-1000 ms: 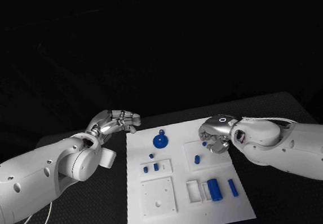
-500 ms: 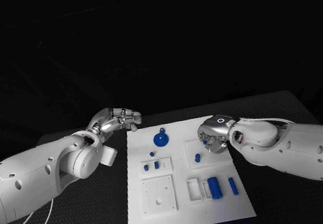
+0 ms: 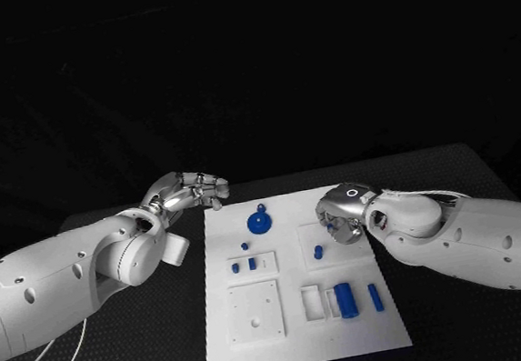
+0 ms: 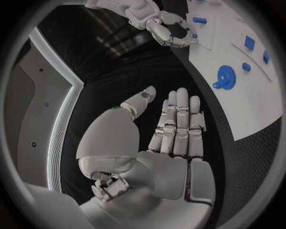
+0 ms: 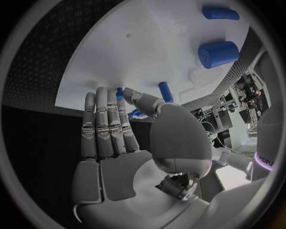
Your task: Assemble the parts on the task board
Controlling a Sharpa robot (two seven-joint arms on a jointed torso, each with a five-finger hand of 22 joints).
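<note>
The right hand [image 3: 344,220] is above the right part of the task board [image 3: 306,344], near its far half. In the right wrist view its fingers [image 5: 107,129] are straight and lie side by side, the thumb stands a little away from them, and nothing is held in the palm. Just beside the fingertips of this hand, in the same view, a small blue peg [image 5: 166,91] is on the white plate. In the head view this peg [image 3: 318,252] lies on a small raised white square, close below the right hand.

The left hand [image 3: 193,193] is over the black table [image 3: 140,346], just outside the far left corner of the board and not touching it. In the left wrist view its fingers [image 4: 178,124] are stretched out and close together, the thumb is set apart, and the hand holds nothing.

On the board, the blue gear [image 3: 258,225] lies flat in the far middle part, between the two hands. Nearer, on the left side, two small blue pieces [image 3: 243,266] stand on a raised white block, and below it there is a white square plate with holes [image 3: 256,314]. On the near right side, a thick blue cylinder [image 3: 345,300] lies in a white holder, and a thinner blue pin [image 3: 374,297] lies just beside it, on the right.
</note>
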